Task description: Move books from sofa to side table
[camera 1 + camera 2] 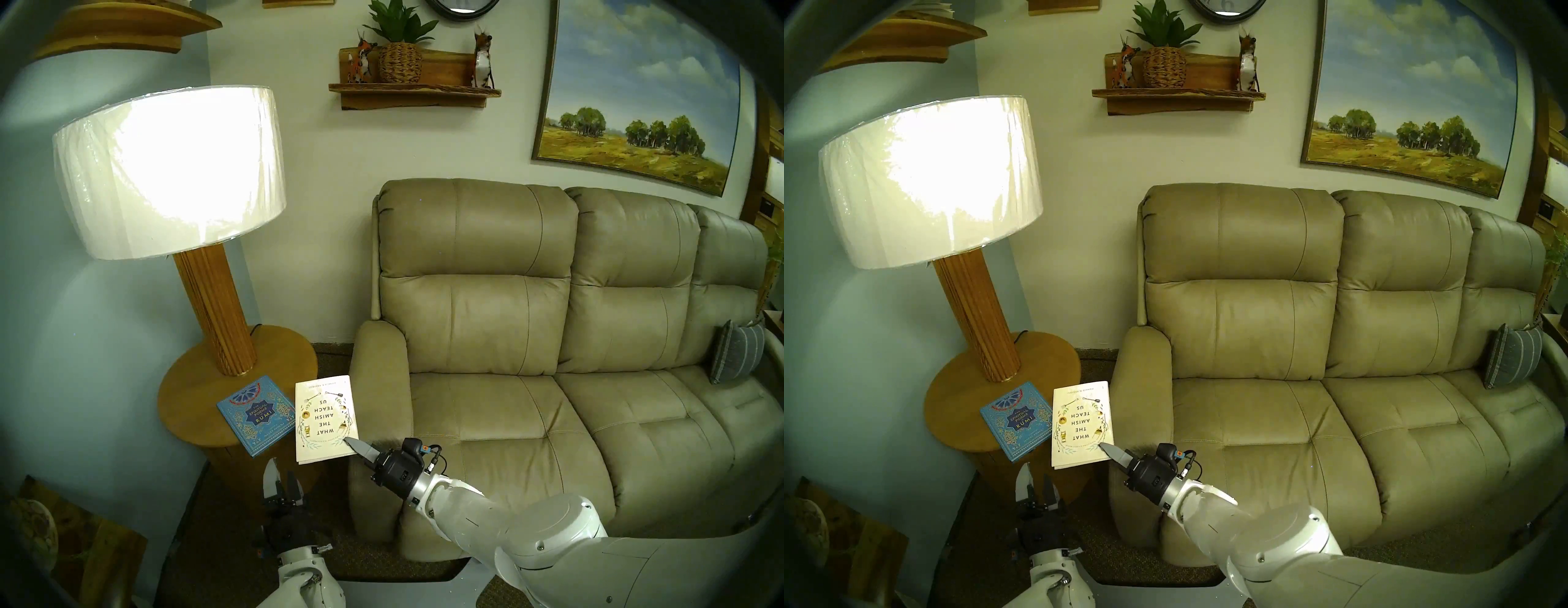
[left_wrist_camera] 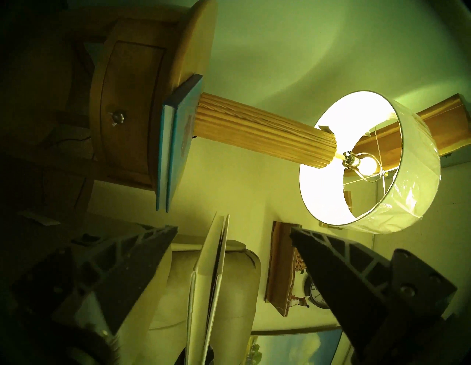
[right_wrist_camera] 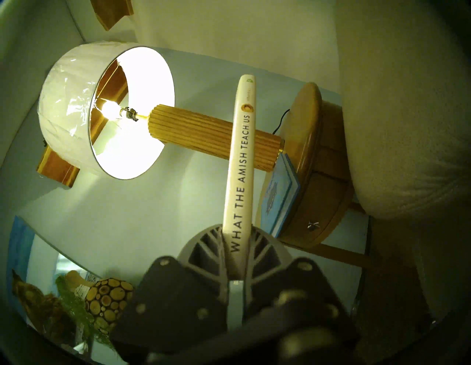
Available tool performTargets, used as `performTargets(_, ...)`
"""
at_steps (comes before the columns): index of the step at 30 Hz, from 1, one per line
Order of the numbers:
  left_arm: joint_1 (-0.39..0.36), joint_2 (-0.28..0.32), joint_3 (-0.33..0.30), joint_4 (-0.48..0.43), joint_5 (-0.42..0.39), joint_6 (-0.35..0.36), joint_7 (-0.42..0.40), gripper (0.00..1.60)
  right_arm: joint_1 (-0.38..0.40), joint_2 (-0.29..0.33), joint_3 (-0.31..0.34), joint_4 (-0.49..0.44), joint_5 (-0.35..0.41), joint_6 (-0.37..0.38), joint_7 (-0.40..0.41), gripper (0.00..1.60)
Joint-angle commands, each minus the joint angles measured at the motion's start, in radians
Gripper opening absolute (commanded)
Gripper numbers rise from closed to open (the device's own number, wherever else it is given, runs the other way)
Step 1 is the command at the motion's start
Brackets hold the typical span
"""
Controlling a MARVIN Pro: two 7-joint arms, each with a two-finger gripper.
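1. The room is a sitting corner with pale walls, a framed landscape painting (image 1: 636, 97) hung above the seating, and a wooden wall shelf (image 1: 413, 91) carrying a potted plant and two animal figures.
2. The sofa (image 1: 551, 339) is tan leather with three seats; its cushions hold no book, and a striped grey pillow (image 1: 736, 350) leans in its far corner.
3. A lit lamp (image 1: 169, 170) with a wide cream shade and a ribbed wooden column stands on the round wooden side table, which sits just beside the sofa's near armrest.
4. The right arm reaches across in front of the armrest, and the right gripper (image 1: 354, 446) is clamped on the corner of the cream book (image 1: 324, 418). The right wrist view shows its spine, reading "What the Amish Teach Us", pinched between the fingers.
5. That cream book is held roughly level in the air, between the side table and the armrest, touching neither that I can tell.
6. The turquoise book (image 1: 256, 414) lies flat on the side table's front edge, one corner overhanging, just in front of the lamp's base.
7. The left gripper (image 1: 282, 477) hangs low in front of the side table, below both books, its jaws spread wide and holding nothing.
8. A small knob (image 2: 118, 117) sits on the side table's drawer front.
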Motion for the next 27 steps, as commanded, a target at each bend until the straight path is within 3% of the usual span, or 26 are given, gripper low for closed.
performTargets(1,-0.073,-0.009,0.011,0.039,0.006,0.020,0.015,1.60,0.003,-0.016,0.000,-0.003,0.001,0.004,0.064,0.00)
performTargets(6,-0.092,-0.006,0.016,0.071,0.012,0.037,0.009,1.60,0.002,-0.001,0.002,-0.003,-0.006,0.019,0.095,0.00)
performTargets(9,-0.108,-0.010,0.018,0.096,0.021,0.034,-0.009,1.46,0.000,0.004,-0.002,-0.003,-0.011,0.021,0.108,0.00)
performTargets(20,-0.136,-0.006,0.035,0.103,0.036,0.061,-0.005,1.47,-0.014,0.009,-0.020,-0.003,-0.033,0.040,0.113,0.00)
performTargets(23,-0.144,-0.009,0.033,0.115,0.034,0.058,0.005,1.14,-0.015,0.010,-0.021,-0.003,-0.037,0.043,0.122,0.00)
performTargets(24,-0.144,-0.009,0.033,0.115,0.034,0.058,0.005,1.14,-0.015,0.010,-0.021,-0.003,-0.037,0.043,0.122,0.00)
performTargets(25,-0.150,-0.013,0.031,0.127,0.036,0.048,0.005,0.78,-0.016,0.010,-0.022,-0.003,-0.040,0.042,0.126,0.00)
performTargets(26,-0.153,-0.013,0.032,0.133,0.036,0.052,0.003,0.69,-0.016,0.010,-0.022,-0.003,-0.041,0.043,0.128,0.00)
performTargets(27,-0.154,-0.012,0.032,0.137,0.036,0.055,0.002,0.43,-0.016,0.010,-0.022,-0.003,-0.042,0.042,0.129,0.00)
